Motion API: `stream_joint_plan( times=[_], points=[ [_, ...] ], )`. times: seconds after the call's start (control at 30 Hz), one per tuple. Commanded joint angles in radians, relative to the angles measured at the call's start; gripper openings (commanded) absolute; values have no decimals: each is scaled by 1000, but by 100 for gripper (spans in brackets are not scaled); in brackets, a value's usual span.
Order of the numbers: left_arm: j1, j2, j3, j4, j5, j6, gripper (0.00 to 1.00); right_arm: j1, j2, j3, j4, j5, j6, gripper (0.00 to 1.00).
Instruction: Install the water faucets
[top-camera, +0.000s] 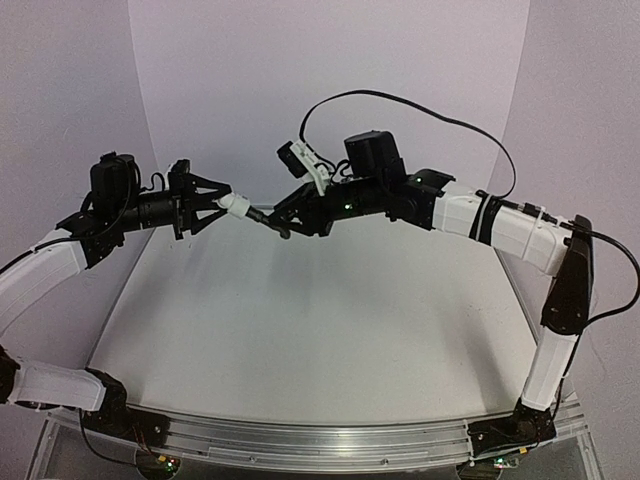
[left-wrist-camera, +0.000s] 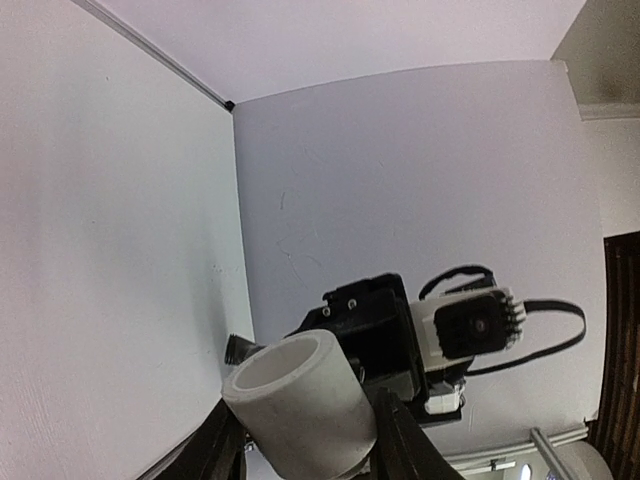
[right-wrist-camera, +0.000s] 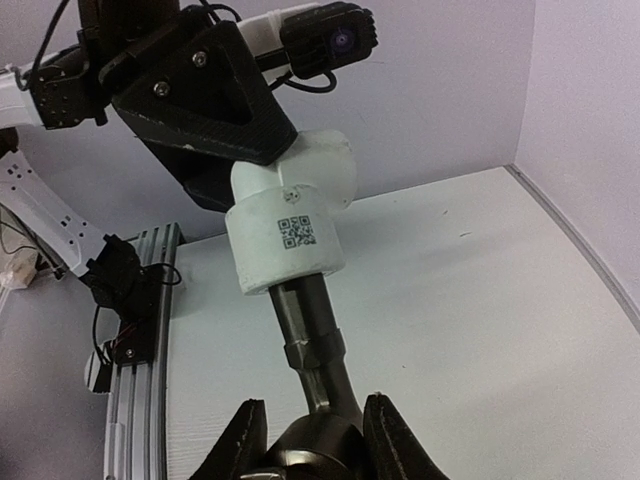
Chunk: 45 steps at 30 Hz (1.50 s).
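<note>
Top external view, item one: the left gripper (top-camera: 218, 205), its jaws closed on the white fitting (top-camera: 234, 203), which juts past the fingertips toward the other arm. Item two: the right gripper (top-camera: 283, 222), its jaws closed on the body of the black tap (top-camera: 262, 213), whose stem points out from the jaws. Both parts are held in the air between the two sets of jaws, well above the table (top-camera: 300, 340). From the right wrist view, the tap's stem runs straight ahead of the fingers (right-wrist-camera: 388, 440) and its tip is inside the fitting's lower mouth, so the parts look joined, though how deep I cannot tell. From the left wrist view, the fitting sits between the fingers (left-wrist-camera: 398, 440) with an open mouth facing the lens. Step in hand, as I judge it: seating the stem in the fitting. To do it well, keep stem and bore on one line, push along that line rather than sideways, and let neither grip loosen until the joint is snug. A tilt could jam or pop the parts. Markings: one small QR code (right-wrist-camera: 296, 232) on the fitting's side facing the right jaws. No brand name or lettering is readable.
</note>
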<state>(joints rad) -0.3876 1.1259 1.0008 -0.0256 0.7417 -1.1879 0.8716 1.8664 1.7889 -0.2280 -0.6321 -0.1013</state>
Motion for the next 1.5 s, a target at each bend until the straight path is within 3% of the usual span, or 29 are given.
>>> stream_joint_plan(
  times=[0.0,0.1,0.13,0.27,0.3,0.33,0.63,0.8,0.93,1.1,1.23,1.47],
  points=[
    [6,31,17,102,-100,-19,0,76,-40,25,2,185,111,0],
    [6,27,32,-16,-174,3,0,83,-32,25,-2,281,140,0],
    [6,20,32,-43,-204,11,5,83,-33,26,-3,301,158,0],
    [6,-9,-1,-47,-250,4,83,83,-30,28,-4,293,224,0],
    [6,-14,-5,-46,-257,9,95,83,-30,28,-4,295,234,0],
    [6,-17,-5,-51,-262,17,99,83,-28,28,-4,299,245,0],
    [6,-74,33,-275,-494,191,100,-28,-18,-36,-3,281,447,0],
    [6,-97,43,-296,-492,281,100,-184,-31,-153,11,279,546,0],
    [6,-103,40,-280,-450,323,99,-300,-50,-259,2,510,500,0],
    [6,-99,25,-269,-417,350,99,-389,-28,-327,-34,988,296,0],
    [6,-85,26,-267,-401,370,99,-481,39,-333,-36,1116,189,0],
    [6,-58,29,-254,-367,382,99,-580,211,-258,-21,1179,64,0]
  ],
)
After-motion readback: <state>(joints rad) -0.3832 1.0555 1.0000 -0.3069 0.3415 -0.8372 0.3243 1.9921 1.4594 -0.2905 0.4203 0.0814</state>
